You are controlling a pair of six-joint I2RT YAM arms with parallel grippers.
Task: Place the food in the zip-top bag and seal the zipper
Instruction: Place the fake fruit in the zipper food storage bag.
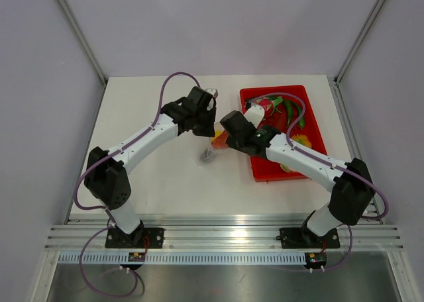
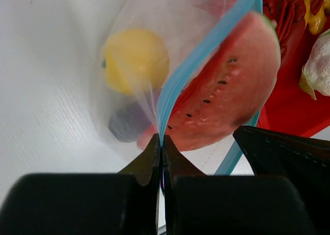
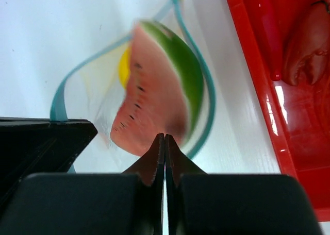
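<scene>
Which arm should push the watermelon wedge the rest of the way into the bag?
Right, probably. The right hand, shut, sits at the watermelon wedge in the mouth of the zip-top bag, while the left hand is busy pinching the zipper.

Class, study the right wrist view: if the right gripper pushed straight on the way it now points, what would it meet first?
The watermelon wedge, lying in the mouth of the zip-top bag ahead of the right gripper, which is shut; depth is unclear, so it may already touch.
</scene>
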